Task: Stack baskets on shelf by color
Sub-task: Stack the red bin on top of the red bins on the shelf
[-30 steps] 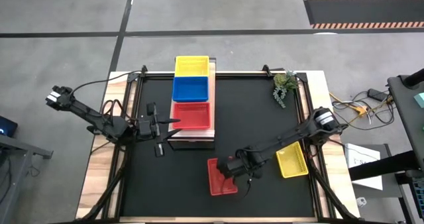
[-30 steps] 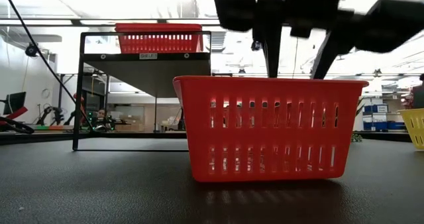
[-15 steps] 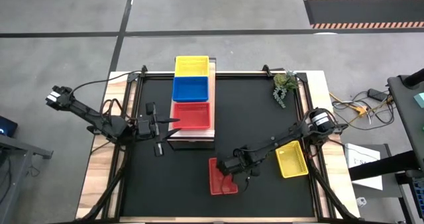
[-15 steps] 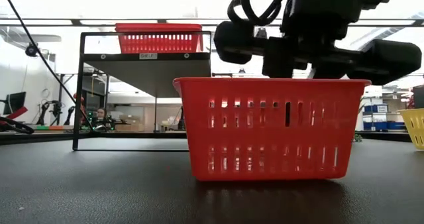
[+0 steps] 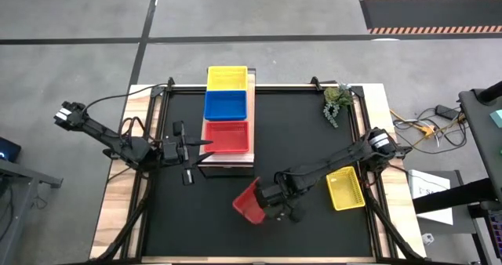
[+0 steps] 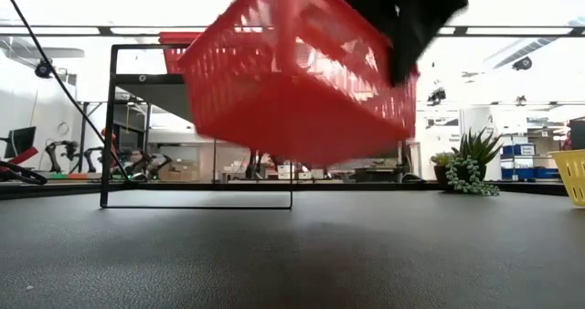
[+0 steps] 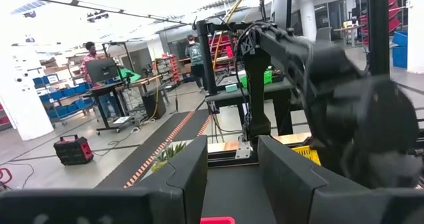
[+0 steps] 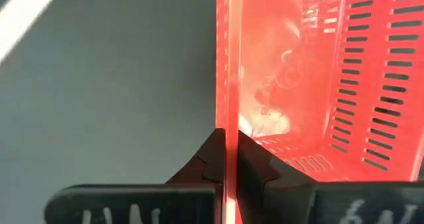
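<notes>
Change: red basket point(image 6: 297, 71) lifted off the black tabletop point(image 5: 314, 139) since half a second ago, when it stood flat; now tilted and clear of the surface in the low view.
Held basket: near the front of the table, just ahead of the shelf point(image 5: 252, 151), hanging at a slant from one rim.
Right gripper point(image 5: 271, 196): fingers clamped on the thin rim wall of the red basket, one finger inside and one outside, as seen in the right wrist view.
Handling: judged light and fairly stiff plastic mesh; thin wall probably flexes a little, so a swing or slip in the grip looks possible; holding at the middle of a long rim seems safest.
Right arm pose: stretched low from the right table edge toward the centre, wrist bent down over the basket.
Yellow basket point(image 5: 345, 189): on the tabletop beside the right arm, apart from the held one.
Left gripper point(image 5: 205, 146): waiting at the shelf's left side, fingers apart, holding nothing.
Shelf top: red stack point(image 5: 227, 136) nearest, then blue point(image 5: 226, 105), then yellow point(image 5: 227, 78) at the far end.
</notes>
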`<state>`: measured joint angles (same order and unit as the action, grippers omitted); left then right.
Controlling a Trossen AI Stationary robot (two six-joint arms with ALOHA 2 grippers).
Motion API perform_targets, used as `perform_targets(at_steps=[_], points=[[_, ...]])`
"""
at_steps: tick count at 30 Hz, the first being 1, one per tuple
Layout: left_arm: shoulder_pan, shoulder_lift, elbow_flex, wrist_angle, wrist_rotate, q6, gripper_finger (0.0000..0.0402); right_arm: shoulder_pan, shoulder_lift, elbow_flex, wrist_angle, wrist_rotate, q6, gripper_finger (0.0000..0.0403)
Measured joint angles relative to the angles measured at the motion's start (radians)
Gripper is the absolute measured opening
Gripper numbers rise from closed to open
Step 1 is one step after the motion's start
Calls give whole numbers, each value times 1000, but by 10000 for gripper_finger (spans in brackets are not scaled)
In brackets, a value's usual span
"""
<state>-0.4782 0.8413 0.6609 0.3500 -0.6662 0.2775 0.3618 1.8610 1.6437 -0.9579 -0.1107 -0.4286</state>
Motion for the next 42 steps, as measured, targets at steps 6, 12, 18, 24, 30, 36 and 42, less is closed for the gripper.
perform_targets(at_steps=[6, 12, 18, 24, 30, 36, 42], points=[[0, -7, 0, 18, 0, 16, 118, 15, -1, 149, -165, 11, 343, 9], [0, -13, -5, 17, 0, 19, 118, 51, -1, 275, -264, 33, 531, 9], [0, -36, -14, 9, 0, 24, 118, 76, -2, 429, -349, 154, 658, 9], [-1, -82, -34, -3, -1, 36, 118, 79, -3, 543, -353, 344, 733, 9], [-8, -165, -86, -2, -82, 49, 118, 71, -3, 610, -348, 584, 740, 9], [-8, -237, -117, -1, -85, 49, 118, 15, -1, 626, -263, 617, 676, 9], [-8, -264, -138, 0, -84, 50, 118, -56, 2, 622, -161, 613, 626, 9]])
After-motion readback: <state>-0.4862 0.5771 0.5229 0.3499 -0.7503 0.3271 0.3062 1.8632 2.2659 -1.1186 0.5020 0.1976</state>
